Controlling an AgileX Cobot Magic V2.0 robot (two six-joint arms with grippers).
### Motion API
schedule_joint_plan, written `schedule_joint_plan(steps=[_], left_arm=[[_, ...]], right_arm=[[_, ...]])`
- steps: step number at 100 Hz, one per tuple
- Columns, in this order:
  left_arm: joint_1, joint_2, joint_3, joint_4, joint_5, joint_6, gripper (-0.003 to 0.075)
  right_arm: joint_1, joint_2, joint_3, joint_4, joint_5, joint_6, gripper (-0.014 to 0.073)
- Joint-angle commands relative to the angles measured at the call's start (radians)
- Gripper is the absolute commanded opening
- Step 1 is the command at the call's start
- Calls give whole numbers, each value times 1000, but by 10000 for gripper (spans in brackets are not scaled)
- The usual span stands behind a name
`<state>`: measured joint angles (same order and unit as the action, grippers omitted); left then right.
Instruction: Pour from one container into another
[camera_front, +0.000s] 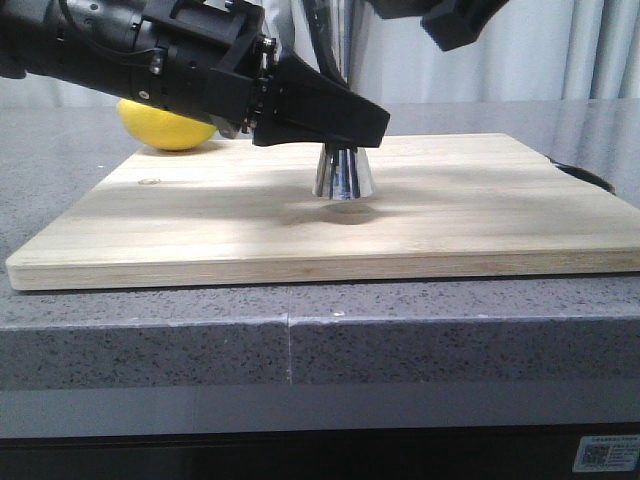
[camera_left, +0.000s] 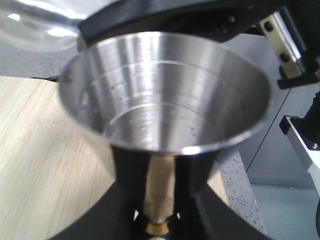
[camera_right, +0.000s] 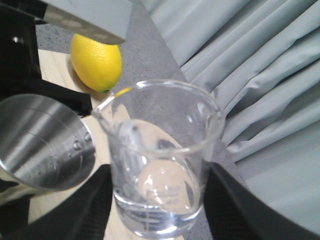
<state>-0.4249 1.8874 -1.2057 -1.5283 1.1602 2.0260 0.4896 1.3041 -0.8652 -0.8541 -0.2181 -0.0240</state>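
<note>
- Nearest the front camera, the wooden board lies on the grey stone counter.
- The jigger stands upright on the board near its middle; only its lower cone shows under the left gripper.
- The left gripper's jaws are clamped around the jigger's narrow gold waist, as the left wrist view shows: black fingers flank the stem on both sides.
- The jigger's upper cup shows what looks like a shallow pool of clear liquid at the bottom, well below the rim, though glare on the steel makes this uncertain.
- The beaker is gripped between the right gripper's fingers, held up in the air with its lip just beside the jigger's rim.
- The beaker looks close to empty, with perhaps a thin film of liquid in it; no stream is visible between the two vessels.
- My judgement: the pour is either nearly finished or only barely begun; what remains is draining any residue, righting the beaker and setting it down.
- Farther back, a lemon rests on the board's far left corner.
- Grey curtains hang beyond.
</note>
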Motion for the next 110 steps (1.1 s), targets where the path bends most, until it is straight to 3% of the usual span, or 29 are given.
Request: schedule_joint_plan(steps=[1,110], left_arm=[[-8,-59,-29,-68,108,0,-11],[-8,-59,-29,-64,103,0,-11]], right_arm=[[1,-32,-37,-10,-49,1,318],[1,-36,-76,-135,-9,-1,318]])
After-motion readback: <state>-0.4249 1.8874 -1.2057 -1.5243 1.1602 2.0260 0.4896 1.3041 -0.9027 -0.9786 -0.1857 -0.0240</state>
